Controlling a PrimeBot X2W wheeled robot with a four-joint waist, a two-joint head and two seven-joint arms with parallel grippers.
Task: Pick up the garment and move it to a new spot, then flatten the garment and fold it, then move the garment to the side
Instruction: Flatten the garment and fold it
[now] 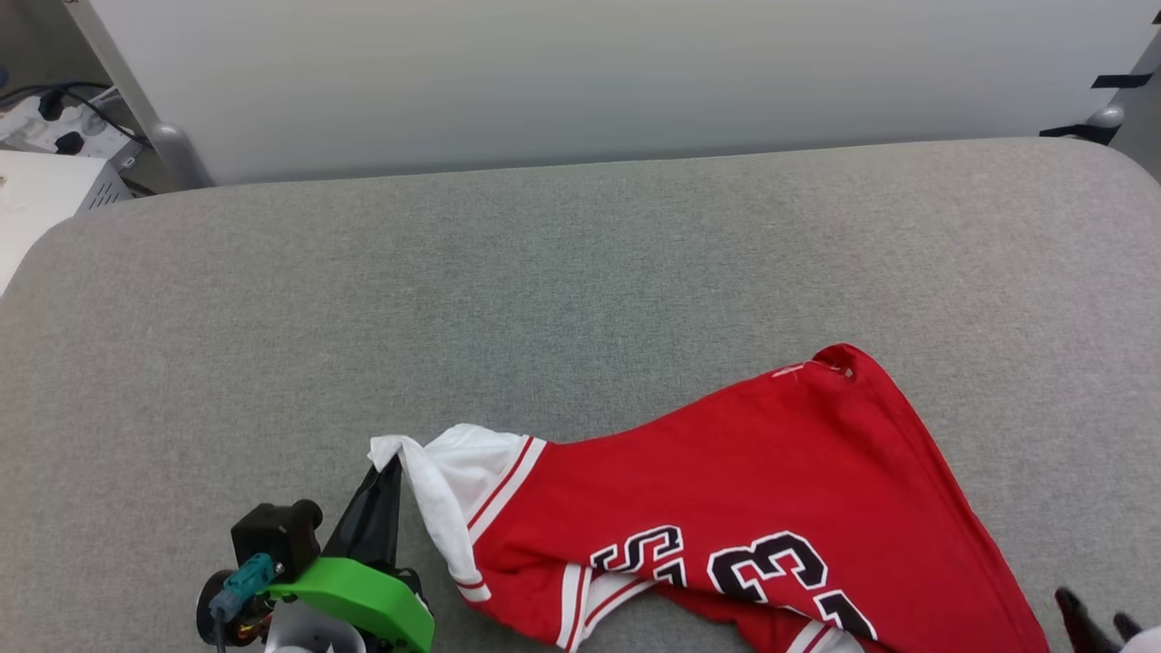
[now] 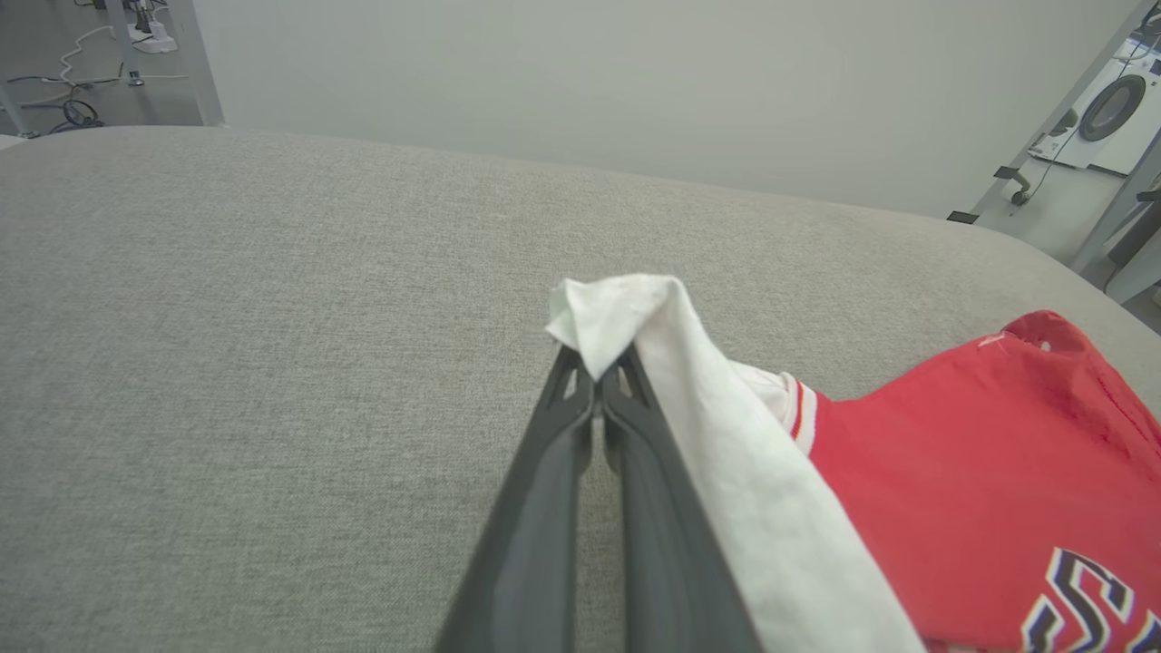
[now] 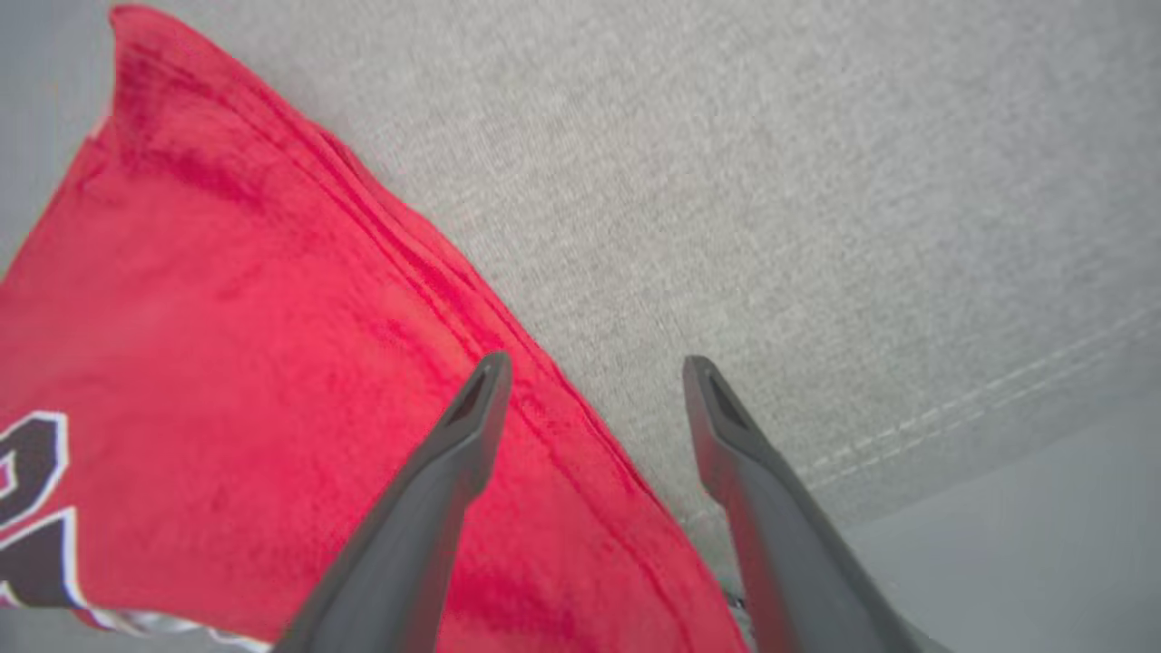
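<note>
Head view: garment (image 1: 753,490) bottom cut off; right claw (image 1: 1099,622) mostly cropped.

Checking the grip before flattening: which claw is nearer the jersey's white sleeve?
Left. The left claw pinches the white sleeve at its tip; the right claw hangs open over the garment at its opposite red edge.

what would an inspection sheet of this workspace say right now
surface: grey fabric-covered table, flat
job's things: red jersey lying rumpled and unfolded near the front edge
clutter: nothing seen
hands: left hand shut on the jersey's white sleeve; right hand open over the jersey's red edge, holding nothing
cables: power strip with plugs, beyond the table's far left corner
surroundings: pale wall panel; washing machine
</note>
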